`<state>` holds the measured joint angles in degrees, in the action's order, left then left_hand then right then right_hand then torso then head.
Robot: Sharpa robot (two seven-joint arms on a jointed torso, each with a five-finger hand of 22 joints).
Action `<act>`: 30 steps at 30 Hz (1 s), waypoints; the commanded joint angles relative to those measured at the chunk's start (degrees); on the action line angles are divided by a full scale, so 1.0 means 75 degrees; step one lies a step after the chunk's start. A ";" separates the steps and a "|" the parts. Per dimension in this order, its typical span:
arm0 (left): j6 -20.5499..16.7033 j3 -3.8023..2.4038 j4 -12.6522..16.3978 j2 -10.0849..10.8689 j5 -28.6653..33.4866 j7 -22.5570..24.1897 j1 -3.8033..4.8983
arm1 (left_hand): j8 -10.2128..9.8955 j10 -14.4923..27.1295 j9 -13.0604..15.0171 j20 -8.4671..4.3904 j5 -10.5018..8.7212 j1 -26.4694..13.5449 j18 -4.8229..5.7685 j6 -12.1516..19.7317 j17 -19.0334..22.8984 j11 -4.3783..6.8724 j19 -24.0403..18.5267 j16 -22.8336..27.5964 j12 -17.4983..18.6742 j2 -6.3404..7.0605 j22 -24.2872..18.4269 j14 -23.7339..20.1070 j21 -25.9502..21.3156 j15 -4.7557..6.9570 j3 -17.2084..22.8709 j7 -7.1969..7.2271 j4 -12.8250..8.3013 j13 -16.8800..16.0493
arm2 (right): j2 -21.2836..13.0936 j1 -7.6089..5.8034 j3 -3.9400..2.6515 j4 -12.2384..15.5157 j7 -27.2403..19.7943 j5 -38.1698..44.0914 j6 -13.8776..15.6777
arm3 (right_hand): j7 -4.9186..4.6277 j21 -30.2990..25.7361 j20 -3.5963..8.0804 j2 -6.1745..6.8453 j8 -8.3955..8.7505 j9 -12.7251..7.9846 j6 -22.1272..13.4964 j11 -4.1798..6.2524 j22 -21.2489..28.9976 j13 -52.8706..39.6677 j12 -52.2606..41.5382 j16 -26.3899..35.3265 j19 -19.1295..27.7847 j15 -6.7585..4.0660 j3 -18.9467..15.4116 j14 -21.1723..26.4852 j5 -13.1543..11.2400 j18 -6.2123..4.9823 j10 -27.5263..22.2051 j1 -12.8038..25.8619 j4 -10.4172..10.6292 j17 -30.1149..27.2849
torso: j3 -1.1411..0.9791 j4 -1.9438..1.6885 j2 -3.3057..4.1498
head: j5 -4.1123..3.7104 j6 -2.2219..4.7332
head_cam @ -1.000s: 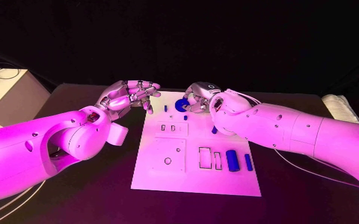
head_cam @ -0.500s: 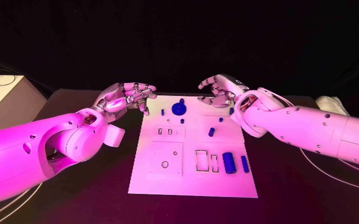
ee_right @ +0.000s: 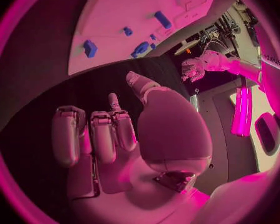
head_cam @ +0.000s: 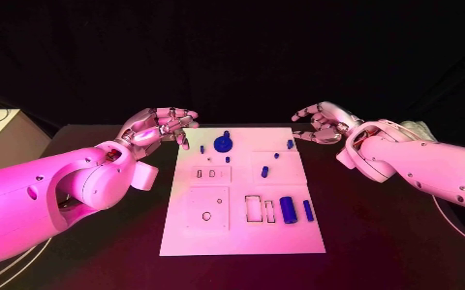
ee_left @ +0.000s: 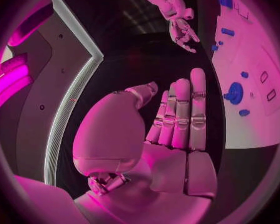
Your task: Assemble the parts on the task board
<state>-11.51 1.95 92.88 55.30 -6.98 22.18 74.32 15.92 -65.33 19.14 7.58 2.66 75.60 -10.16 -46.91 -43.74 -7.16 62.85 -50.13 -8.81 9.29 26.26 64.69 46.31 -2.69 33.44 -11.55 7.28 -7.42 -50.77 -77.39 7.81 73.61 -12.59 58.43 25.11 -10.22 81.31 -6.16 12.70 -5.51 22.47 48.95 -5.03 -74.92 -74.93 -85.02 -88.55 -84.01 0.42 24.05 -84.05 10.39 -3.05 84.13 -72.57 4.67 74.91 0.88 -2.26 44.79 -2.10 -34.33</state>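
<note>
The white task board (head_cam: 242, 229) lies in the middle of the black table. On its far part stand a round blue part (head_cam: 224, 144) and several small blue pegs (head_cam: 289, 143). A thick blue cylinder (head_cam: 287, 209) and a thin blue bar (head_cam: 308, 210) lie on its right side beside two rectangular slots. My left hand (head_cam: 160, 123) hovers just off the board's far left corner, holding nothing, its fingers extended side by side (ee_left: 180, 117). My right hand (head_cam: 324, 121) floats beyond the far right corner, fingers apart and loosely bent (ee_right: 109, 134), holding nothing.
The board (ee_left: 255, 55) with the round part (ee_left: 234, 92) shows in the left wrist view, with the right hand (ee_left: 180, 27) beyond it. The right wrist view shows the board (ee_right: 134, 5), blue parts (ee_right: 89, 48) and the left hand (ee_right: 193, 68). Black table surrounds the board.
My right hand has drawn away from the round blue part, moving right and off the board, and its fingers have spread. The left hand has hardly moved. The camera has shifted a little.
</note>
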 commanded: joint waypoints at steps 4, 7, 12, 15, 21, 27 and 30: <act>0.0205 0.0000 -0.0022 -0.0029 -0.0038 0.0124 -0.0010 | -0.0030 0.0059 0.0012 0.0021 0.0022 -0.0038 -0.0039 0.0052 -0.0012 -0.0012 -0.0056 0.0041 0.0043 -0.0024 0.0007 -0.0051 0.0009 -0.0004 0.0062 -0.0021 -0.0001 -0.0006 | 0.0087 0.0229 0.0009 -0.0379 -0.0322 -0.0057 -0.0509 | -0.0002 0.0007 -0.0051 -0.0028 0.0045 -0.0011 -0.0005 -0.0029 -0.0742 -0.1346 0.0024 -0.0039 -0.0189 0.0047 -0.0056 -0.0689 0.0071 0.0077 0.0131 -0.0226 -0.0059 0.1580 | -0.0020 0.0009 0.0005 | -0.0033 -0.0081; 0.0214 0.0000 -0.0034 -0.0040 -0.0038 0.0123 -0.0014 | -0.0030 0.0059 0.0012 0.0021 0.0022 -0.0038 -0.0039 0.0052 -0.0012 -0.0012 -0.0056 0.0041 0.0043 -0.0024 0.0007 -0.0051 0.0009 -0.0004 0.0062 -0.0021 -0.0001 -0.0006 | 0.0171 0.0317 0.0011 -0.0562 -0.0306 -0.0006 -0.0553 | 0.0000 0.0009 -0.0050 -0.0036 0.0046 -0.0011 0.0000 -0.0027 -0.0746 -0.1347 0.0024 -0.0041 -0.0191 0.0046 -0.0051 -0.0690 0.0090 0.0077 0.0131 -0.0263 -0.0076 0.1583 | -0.0020 -0.0018 0.0013 | -0.0076 -0.0101; 0.0215 0.0001 -0.0047 -0.0036 -0.0038 0.0122 -0.0016 | -0.0031 0.0058 0.0018 0.0024 0.0022 -0.0031 -0.0040 0.0054 -0.0014 -0.0012 -0.0070 0.0045 0.0041 -0.0022 0.0016 -0.0054 0.0022 -0.0006 0.0072 -0.0021 -0.0017 -0.0010 | 0.0341 0.0439 0.0012 -0.0872 -0.0214 0.0140 -0.0546 | 0.0001 0.0007 -0.0049 -0.0062 0.0050 -0.0013 0.0005 -0.0026 -0.0746 -0.1356 0.0015 -0.0043 -0.0190 0.0044 -0.0034 -0.0692 0.0122 0.0077 0.0140 -0.0319 -0.0098 0.1591 | -0.0061 -0.0020 0.0048 | -0.0106 -0.0107; 0.0217 0.0001 -0.0056 -0.0035 -0.0038 0.0121 -0.0017 | -0.0031 0.0058 0.0018 0.0024 0.0022 -0.0031 -0.0040 0.0054 -0.0014 -0.0012 -0.0070 0.0045 0.0041 -0.0022 0.0016 -0.0054 0.0022 -0.0006 0.0072 -0.0021 -0.0017 -0.0010 | 0.0453 0.0473 0.0011 -0.1066 -0.0173 0.0174 -0.0486 | -0.0002 0.0003 -0.0048 -0.0101 0.0048 -0.0013 0.0020 -0.0026 -0.0743 -0.1362 0.0010 -0.0043 -0.0189 0.0044 -0.0001 -0.0692 0.0148 0.0076 0.0146 -0.0364 -0.0113 0.1590 | -0.0076 -0.0029 0.0063 | -0.0118 -0.0110; 0.0223 0.0001 -0.0066 -0.0043 -0.0038 0.0119 -0.0019 | -0.0031 0.0058 0.0018 0.0024 0.0022 -0.0031 -0.0040 0.0054 -0.0014 -0.0012 -0.0070 0.0045 0.0041 -0.0022 0.0016 -0.0054 0.0022 -0.0006 0.0072 -0.0021 -0.0017 -0.0010 | 0.0631 0.0498 0.0009 -0.1370 -0.0090 0.0061 -0.0381 | -0.0010 -0.0012 -0.0048 -0.0171 0.0051 -0.0015 0.0036 -0.0031 -0.0731 -0.1362 0.0011 -0.0038 -0.0182 0.0046 0.0057 -0.0689 0.0195 0.0072 0.0147 -0.0387 -0.0106 0.1577 | -0.0086 -0.0034 0.0077 | -0.0111 -0.0119; 0.0224 0.0001 -0.0061 -0.0038 -0.0038 0.0115 -0.0019 | -0.0031 0.0058 0.0018 0.0024 0.0022 -0.0031 -0.0040 0.0054 -0.0014 -0.0012 -0.0070 0.0045 0.0041 -0.0022 0.0016 -0.0054 0.0022 -0.0006 0.0072 -0.0021 -0.0017 -0.0010 | 0.0806 0.0517 0.0009 -0.1563 -0.0022 0.0045 -0.0383 | -0.0014 -0.0013 -0.0048 -0.0193 0.0051 -0.0016 0.0043 -0.0034 -0.0731 -0.1367 0.0006 -0.0038 -0.0182 0.0047 0.0071 -0.0689 0.0217 0.0072 0.0152 -0.0374 -0.0092 0.1578 | -0.0097 -0.0011 0.0083 | -0.0072 -0.0135; 0.0226 0.0001 -0.0058 -0.0036 -0.0038 0.0112 -0.0019 | -0.0031 0.0058 0.0018 0.0024 0.0022 -0.0031 -0.0040 0.0054 -0.0014 -0.0012 -0.0070 0.0045 0.0041 -0.0022 0.0016 -0.0054 0.0022 -0.0006 0.0072 -0.0021 -0.0017 -0.0010 | 0.0868 0.0529 0.0009 -0.1615 -0.0006 0.0046 -0.0406 | -0.0016 -0.0019 -0.0049 -0.0201 0.0050 -0.0016 0.0047 -0.0036 -0.0725 -0.1368 0.0005 -0.0040 -0.0180 0.0048 0.0077 -0.0690 0.0223 0.0070 0.0153 -0.0371 -0.0088 0.1583 | -0.0097 -0.0011 0.0084 | -0.0065 -0.0145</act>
<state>-11.09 1.97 92.35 55.09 -6.98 22.22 74.19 15.93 -65.33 19.22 7.78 2.66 75.60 -10.16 -46.91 -43.79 -7.16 62.65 -50.13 -8.81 9.29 26.32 64.69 46.31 -2.69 33.69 -11.55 7.03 -7.41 -44.39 -73.46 7.89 61.72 -13.17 58.67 22.07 -10.21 81.31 -6.16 11.56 -5.52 22.42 48.95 -5.02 -74.91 -74.92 -85.02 -88.55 -84.01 0.42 24.23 -84.05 11.77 -3.04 84.13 -75.21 4.04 74.95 0.19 -2.41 45.40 -2.66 -35.35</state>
